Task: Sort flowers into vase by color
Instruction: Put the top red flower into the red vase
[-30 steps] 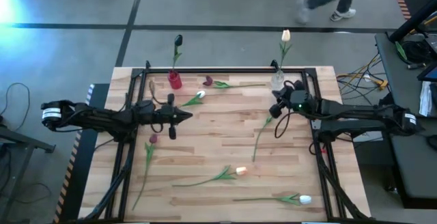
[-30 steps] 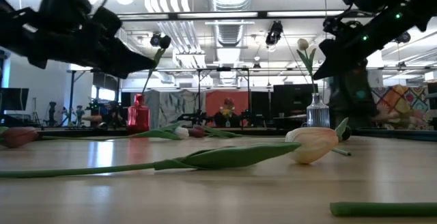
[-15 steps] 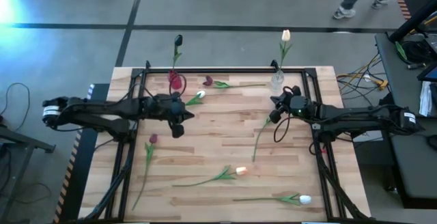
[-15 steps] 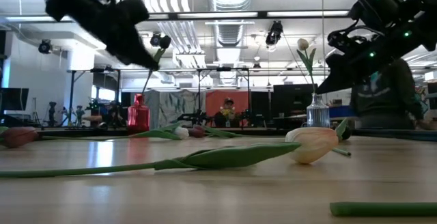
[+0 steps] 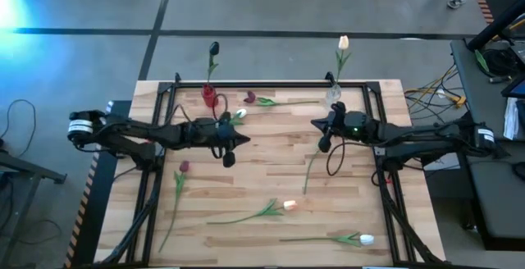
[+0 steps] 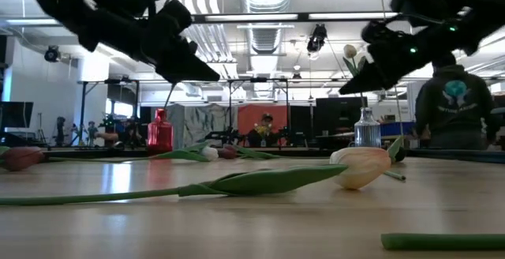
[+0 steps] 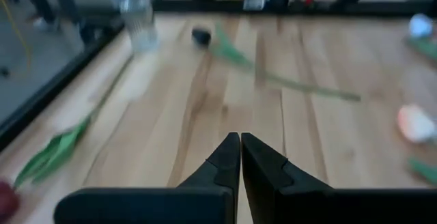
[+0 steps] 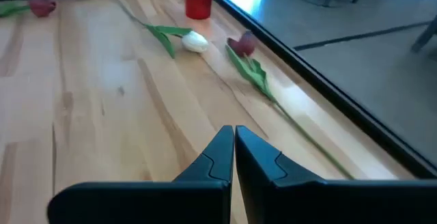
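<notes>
Left gripper [image 5: 237, 141] pinched fully closed, empty, above the worktop [image 5: 271, 179] near the red vase [image 5: 210, 98]. Right gripper [image 5: 319, 135] likewise closed on nothing, near the clear vase [image 5: 333, 97]. One dark flower [image 5: 213, 49] upright in the red vase, one pale flower [image 5: 343, 43] in the clear vase. Other flowers flat on the boards: white tulip [image 5: 239, 115], maroon tulip [image 5: 249, 98], peach tulip [image 5: 289, 206].

Closed left tool [image 7: 240, 157] above table [image 7: 205, 108]
</notes>
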Robot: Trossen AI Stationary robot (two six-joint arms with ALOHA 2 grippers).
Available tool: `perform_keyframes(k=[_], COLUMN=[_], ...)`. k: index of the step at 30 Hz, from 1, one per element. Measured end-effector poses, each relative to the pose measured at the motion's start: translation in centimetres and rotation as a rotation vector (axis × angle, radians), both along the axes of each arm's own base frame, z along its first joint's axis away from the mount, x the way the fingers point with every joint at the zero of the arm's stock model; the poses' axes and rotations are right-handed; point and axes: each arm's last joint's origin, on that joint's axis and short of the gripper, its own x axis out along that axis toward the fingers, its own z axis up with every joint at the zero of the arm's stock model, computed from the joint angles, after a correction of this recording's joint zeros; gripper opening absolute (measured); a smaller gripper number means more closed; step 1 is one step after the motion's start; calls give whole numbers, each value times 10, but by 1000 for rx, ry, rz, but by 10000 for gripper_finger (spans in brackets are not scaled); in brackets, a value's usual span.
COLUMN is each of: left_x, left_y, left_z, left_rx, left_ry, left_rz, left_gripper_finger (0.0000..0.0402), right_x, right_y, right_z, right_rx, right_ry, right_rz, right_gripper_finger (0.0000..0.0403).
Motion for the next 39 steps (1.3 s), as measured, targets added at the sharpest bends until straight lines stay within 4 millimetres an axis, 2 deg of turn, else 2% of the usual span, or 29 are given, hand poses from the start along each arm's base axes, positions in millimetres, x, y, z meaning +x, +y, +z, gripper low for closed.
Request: perform_keyframes(k=[5, 11, 14, 19, 28, 39], left_x=[-14, -39, -49, -58, -58, -58], left_y=[-1, -5, -6, -7, -7, -7], left_z=[-10, -13, -16, -22, -24, -24], left_rx=[17, 39, 46, 46, 47, 49], left_ry=[-175, -412, -467, -474, -470, -470], left_rz=[5, 5, 5, 4, 4, 1], left_gripper_finger=[0, 0, 0, 0, 0, 0], right_x=[43, 99, 125, 158, 192, 207], right_y=[-11, -34, -50, -81, -130, -177], right_z=[15, 33, 43, 47, 21, -19], right_rx=[-4, -5, 3, 76, 152, 217], right_ry=[79, 279, 370, 498, 667, 754], right_rz=[64, 85, 97, 154, 121, 73], right_gripper_finger=[9, 9, 9, 9, 24, 123])
